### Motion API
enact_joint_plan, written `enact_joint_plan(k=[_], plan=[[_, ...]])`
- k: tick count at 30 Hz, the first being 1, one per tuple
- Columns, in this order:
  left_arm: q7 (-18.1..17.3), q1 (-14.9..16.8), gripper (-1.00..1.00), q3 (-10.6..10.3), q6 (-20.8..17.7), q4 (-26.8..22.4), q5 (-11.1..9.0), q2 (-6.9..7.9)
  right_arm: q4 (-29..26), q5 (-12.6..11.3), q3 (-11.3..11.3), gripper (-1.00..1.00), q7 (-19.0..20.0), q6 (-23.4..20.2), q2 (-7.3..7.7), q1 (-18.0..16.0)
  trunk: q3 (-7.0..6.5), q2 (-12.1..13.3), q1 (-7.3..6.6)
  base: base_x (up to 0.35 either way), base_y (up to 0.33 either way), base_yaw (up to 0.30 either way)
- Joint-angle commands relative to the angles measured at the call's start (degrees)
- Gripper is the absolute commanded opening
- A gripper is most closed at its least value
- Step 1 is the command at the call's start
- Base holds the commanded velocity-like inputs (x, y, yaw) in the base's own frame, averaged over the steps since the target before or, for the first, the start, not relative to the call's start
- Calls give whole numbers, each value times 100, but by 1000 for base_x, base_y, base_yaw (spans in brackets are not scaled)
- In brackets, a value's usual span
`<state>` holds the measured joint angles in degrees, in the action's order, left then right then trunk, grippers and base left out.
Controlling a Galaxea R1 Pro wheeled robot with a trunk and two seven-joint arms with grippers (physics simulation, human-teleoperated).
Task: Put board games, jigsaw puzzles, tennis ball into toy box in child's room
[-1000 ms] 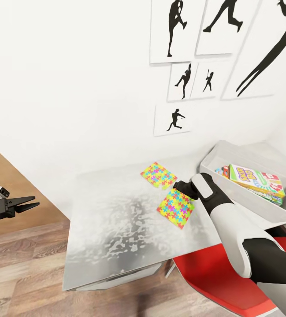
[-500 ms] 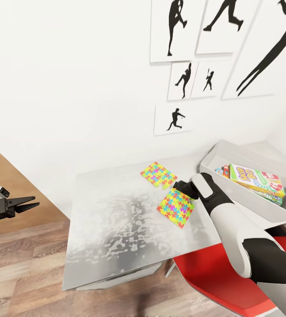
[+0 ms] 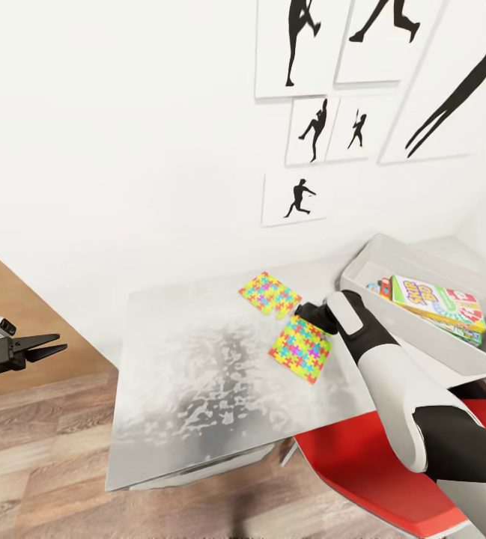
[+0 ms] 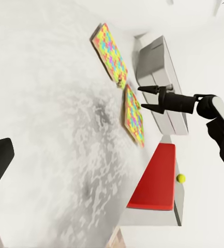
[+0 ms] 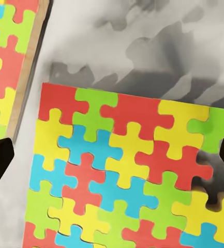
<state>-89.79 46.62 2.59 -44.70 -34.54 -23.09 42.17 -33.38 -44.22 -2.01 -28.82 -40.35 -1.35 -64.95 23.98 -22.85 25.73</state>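
Note:
Two jigsaw puzzles lie flat on the pale table (image 3: 198, 389). The far one (image 3: 269, 294) (image 4: 110, 51) (image 5: 8, 51) is close to the wall. The near one (image 3: 301, 348) (image 4: 133, 114) (image 5: 127, 170) lies just under my right gripper (image 3: 311, 313) (image 4: 143, 98) (image 5: 114, 155), which hangs open over its far edge without gripping it. The grey toy box (image 3: 362, 269) (image 4: 155, 72) stands at the right and holds the SKIP-BO board game (image 3: 437, 302), with the edge of another printed box (image 3: 380, 287) beside it. The tennis ball (image 4: 180, 178) shows past the red chair. My left gripper (image 3: 52, 346) hovers open off the table's left side.
A red chair (image 3: 377, 464) (image 4: 154, 178) is tucked at the table's near right corner, under my right arm. Black silhouette prints (image 3: 325, 127) hang on the white wall behind. Wood-plank floor (image 3: 40, 457) lies left of and below the table's front edge.
The whole view has tilted slightly, so the prints and table sit a little higher. My right gripper stays over the near puzzle's far edge. The left arm has not moved.

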Motion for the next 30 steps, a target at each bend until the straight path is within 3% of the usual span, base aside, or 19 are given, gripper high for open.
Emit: enact_joint_plan(k=[1, 23, 30], plan=[[-21, 5, 100, -5, -62, 0, -2, 2, 244, -122, -19, 100, -54, 10, 3, 0, 12, -6, 5, -85, 5, 0], [-21, 5, 100, -12, -65, 0, -2, -2, 244, -116, -28, 100, -53, 10, -8, 0, 15, -6, 5, -20, 34, 0], [-21, 5, 100, -10, -64, 0, -9, -1, 244, -117, -29, 100, -53, 10, -14, 3, 15, -6, 5, -141, 98, 0]])
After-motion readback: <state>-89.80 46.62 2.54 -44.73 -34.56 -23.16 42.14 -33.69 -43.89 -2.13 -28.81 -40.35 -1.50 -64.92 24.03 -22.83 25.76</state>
